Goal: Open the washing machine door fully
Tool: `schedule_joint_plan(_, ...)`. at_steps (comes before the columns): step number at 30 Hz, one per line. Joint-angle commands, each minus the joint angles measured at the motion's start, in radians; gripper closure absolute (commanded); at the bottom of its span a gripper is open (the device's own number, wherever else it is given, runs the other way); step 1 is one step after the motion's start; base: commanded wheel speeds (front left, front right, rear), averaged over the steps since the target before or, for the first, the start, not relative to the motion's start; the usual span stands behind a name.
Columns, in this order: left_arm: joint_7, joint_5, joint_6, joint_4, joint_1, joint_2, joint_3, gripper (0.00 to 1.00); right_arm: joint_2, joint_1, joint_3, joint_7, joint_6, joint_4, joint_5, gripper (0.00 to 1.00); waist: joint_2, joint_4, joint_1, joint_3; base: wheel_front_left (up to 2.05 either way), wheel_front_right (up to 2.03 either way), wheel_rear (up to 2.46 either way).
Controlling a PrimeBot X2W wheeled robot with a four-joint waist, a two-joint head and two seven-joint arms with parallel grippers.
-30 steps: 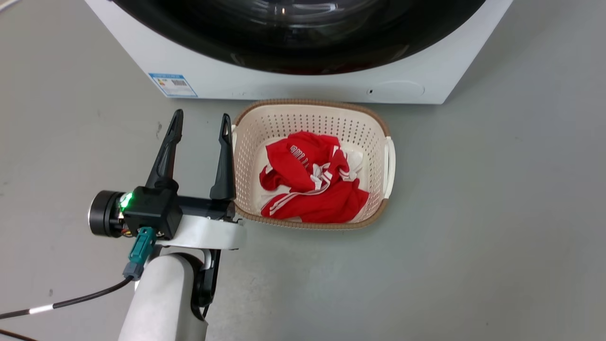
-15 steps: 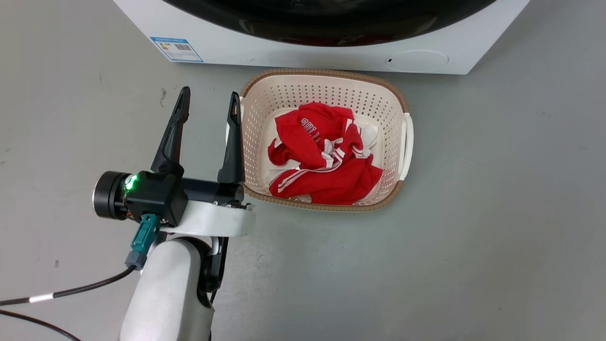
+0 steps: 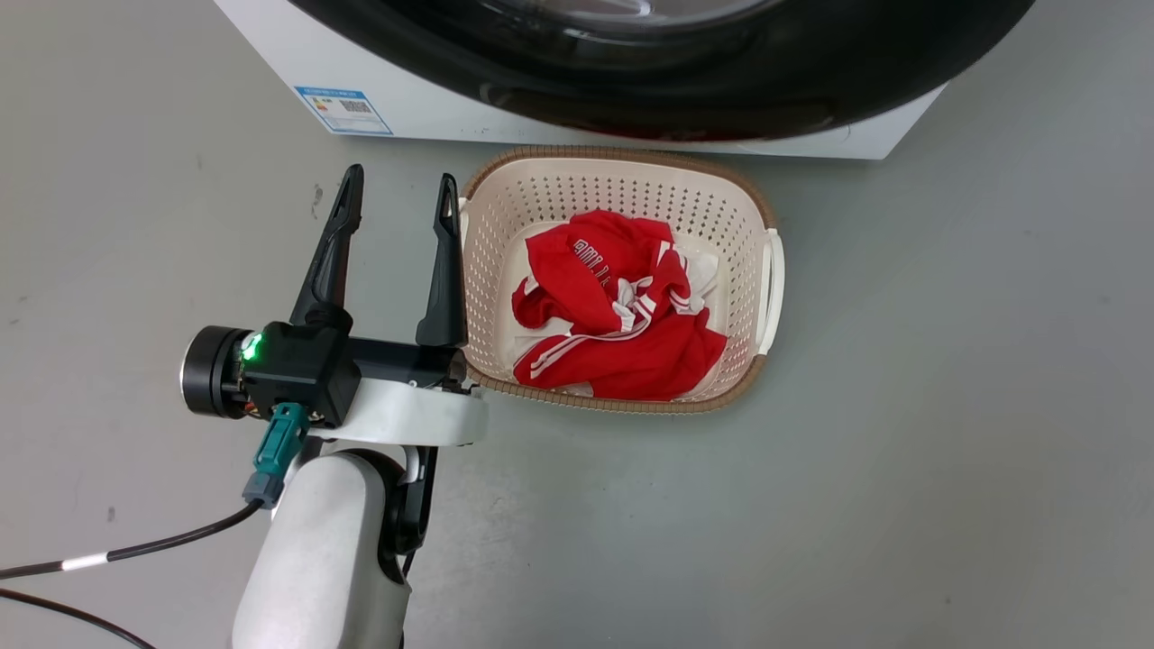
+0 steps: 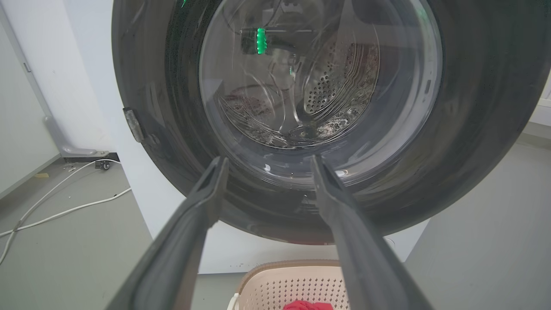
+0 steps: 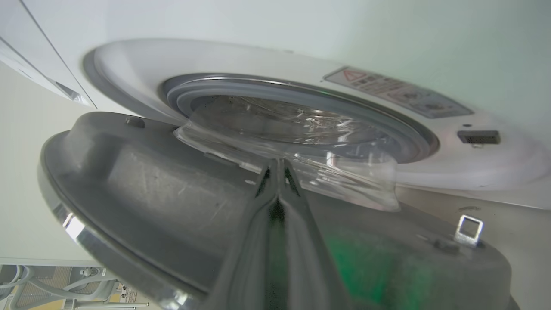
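Two tools: left tool [image 3: 401, 177] spread, pointing at washing machine door [image 3: 685, 86]; right tool [image 5: 277, 162] clenched behind it.

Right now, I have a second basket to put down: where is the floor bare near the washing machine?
Bare grey floor lies right of the laundry basket and below it, toward the robot; also left of the left gripper, above the black cable. Crowded: the strip between basket and washing machine, under its door.

Bare lab-like room, grey floor [image 3: 902, 451], loose white cables [image 4: 86, 206], washing machine [image 3: 433, 113], laundry basket [image 3: 586, 194]
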Motion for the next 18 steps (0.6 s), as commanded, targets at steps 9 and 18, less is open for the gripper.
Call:
schedule_joint_plan(9, -0.002, -0.007, -0.003, 0.03, 0.042, -0.001, 0.004, 0.0, 0.058, 0.213, -0.027, 0.12, 0.0, -0.112, 0.059, 1.0, 0.0, -0.008, -0.0001, -0.115, 0.0, 0.0, 0.0)
schedule_joint_plan(18, -0.002, 0.001, -0.017, 0.061, 0.131, -0.001, 0.012, 0.0, 0.12, 0.418, -0.027, 0.22, 0.0, -0.205, 0.098, 1.0, 0.0, -0.023, -0.0001, -0.258, 0.0, 0.0, 0.0)
